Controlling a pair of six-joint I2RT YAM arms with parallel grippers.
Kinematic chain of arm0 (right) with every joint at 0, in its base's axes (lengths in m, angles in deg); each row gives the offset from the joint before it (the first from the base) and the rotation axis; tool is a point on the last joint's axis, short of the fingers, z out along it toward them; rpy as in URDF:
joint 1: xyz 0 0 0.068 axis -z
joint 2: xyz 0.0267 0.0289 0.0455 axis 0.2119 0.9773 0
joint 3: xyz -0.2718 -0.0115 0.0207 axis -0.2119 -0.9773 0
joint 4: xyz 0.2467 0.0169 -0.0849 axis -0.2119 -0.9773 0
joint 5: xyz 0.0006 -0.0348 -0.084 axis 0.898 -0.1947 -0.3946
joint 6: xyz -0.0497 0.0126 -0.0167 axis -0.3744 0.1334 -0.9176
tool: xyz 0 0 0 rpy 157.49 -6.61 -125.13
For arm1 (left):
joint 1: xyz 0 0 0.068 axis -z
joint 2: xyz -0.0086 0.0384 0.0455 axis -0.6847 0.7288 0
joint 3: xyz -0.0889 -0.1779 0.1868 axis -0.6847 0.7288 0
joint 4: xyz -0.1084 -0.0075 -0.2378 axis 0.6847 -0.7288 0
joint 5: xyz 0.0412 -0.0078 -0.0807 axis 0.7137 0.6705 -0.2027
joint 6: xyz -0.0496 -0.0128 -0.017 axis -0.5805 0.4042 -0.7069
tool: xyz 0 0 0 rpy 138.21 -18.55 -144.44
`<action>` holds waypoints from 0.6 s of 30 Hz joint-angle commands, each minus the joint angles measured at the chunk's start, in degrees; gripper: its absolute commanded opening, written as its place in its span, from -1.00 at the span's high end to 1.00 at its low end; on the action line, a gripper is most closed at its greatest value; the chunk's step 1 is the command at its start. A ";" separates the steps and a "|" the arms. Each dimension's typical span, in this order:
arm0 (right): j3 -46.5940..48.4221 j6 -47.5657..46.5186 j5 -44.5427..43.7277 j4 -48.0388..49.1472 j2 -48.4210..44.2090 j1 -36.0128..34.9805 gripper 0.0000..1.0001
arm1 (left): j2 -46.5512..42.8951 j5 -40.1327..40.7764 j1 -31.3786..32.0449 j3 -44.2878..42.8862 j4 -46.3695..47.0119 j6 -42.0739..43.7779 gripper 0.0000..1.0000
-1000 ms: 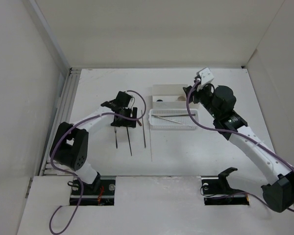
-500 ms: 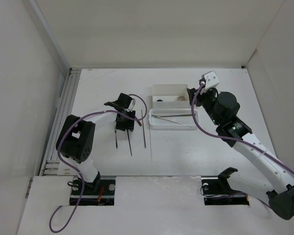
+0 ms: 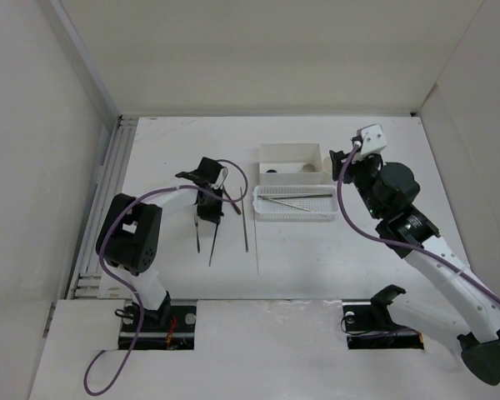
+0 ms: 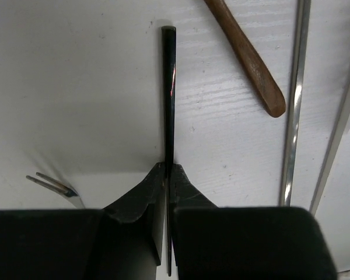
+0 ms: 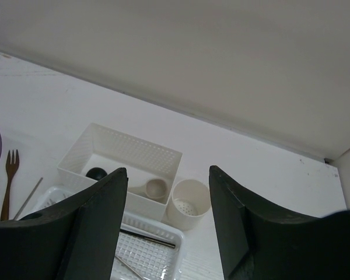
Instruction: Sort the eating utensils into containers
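Dark chopstick (image 4: 170, 99) pinched between the pressed-together jaws of the left gripper (image 4: 168, 169), jutting ahead of it over the counter (image 4: 76, 87); grasp step, next likely a lift and carry to the basket (image 3: 293, 219) off its right; right gripper (image 5: 166, 170) spread, empty; chopstick's rear end showing past the jaws.

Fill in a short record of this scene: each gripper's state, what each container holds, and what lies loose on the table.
Left gripper: shut on a dark chopstick
Right gripper: open, holding nothing
White box: cream spoon and a dark round item
Basket: thin chopsticks
Cup: nothing seen inside
Loose on table: brown fork, loose chopsticks
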State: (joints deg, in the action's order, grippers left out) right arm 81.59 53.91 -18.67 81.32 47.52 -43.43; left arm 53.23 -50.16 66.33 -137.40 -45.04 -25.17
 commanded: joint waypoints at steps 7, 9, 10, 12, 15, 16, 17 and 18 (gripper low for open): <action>2.46 -0.98 0.62 0.50 -0.51 -0.44 -0.26 | -8.07 5.84 -1.76 -8.84 -12.28 -1.96 1.00; 2.99 -0.98 1.25 0.50 0.02 -0.44 -0.26 | -9.22 3.66 -1.76 -9.99 -12.81 1.11 1.00; 2.99 -0.98 2.38 0.50 0.54 -0.44 -0.26 | -10.01 0.69 -1.76 -11.12 -12.03 2.42 1.00; 4.22 0.41 4.05 0.50 1.16 -0.44 -0.26 | -10.54 -1.00 -1.06 -12.71 -10.36 4.97 1.00; 5.53 1.04 8.62 2.34 2.40 2.45 -0.26 | -10.54 -5.92 3.68 -17.19 -4.22 16.46 1.00; 5.54 2.17 9.32 2.96 3.27 3.33 -0.26 | -9.32 -6.72 7.17 -18.85 -3.16 20.41 1.00; 6.15 2.71 10.72 4.53 3.97 5.51 -0.26 | -8.09 -8.20 8.86 -20.70 -2.62 28.89 1.00; 6.77 3.32 11.43 5.50 3.98 6.84 -0.26 | -6.60 -8.22 10.53 -25.67 -2.62 32.98 1.00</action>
State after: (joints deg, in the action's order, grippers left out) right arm 84.56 54.68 -11.39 81.61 51.10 -39.89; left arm 45.27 -52.78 71.64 -155.39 -51.60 -9.19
